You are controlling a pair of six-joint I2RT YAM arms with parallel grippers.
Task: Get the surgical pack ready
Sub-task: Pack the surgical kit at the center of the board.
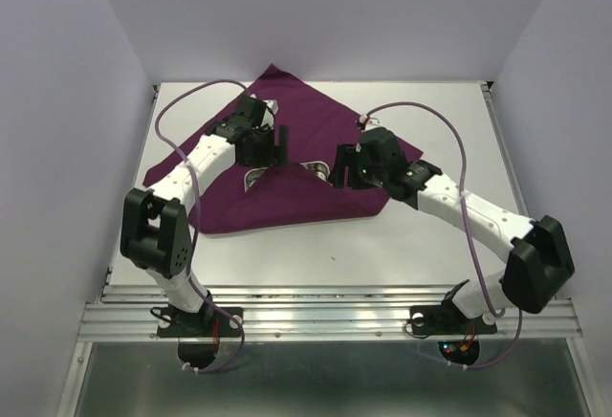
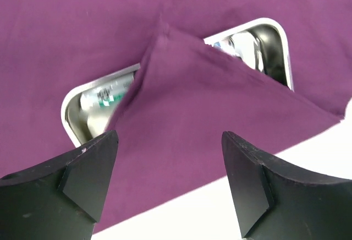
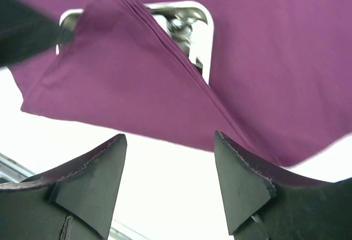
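Both empty and wide, left gripper (image 2: 168, 141) and right gripper (image 3: 169, 138); we'd pinch cloth (image 2: 82, 31) corners, folding flat over tray (image 2: 70, 101).

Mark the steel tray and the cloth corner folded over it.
tray (image 2: 274, 50): left wrist view, on its exposed right-end wall.
cloth (image 2: 209, 119): left wrist view, on the flap lying across the tray.
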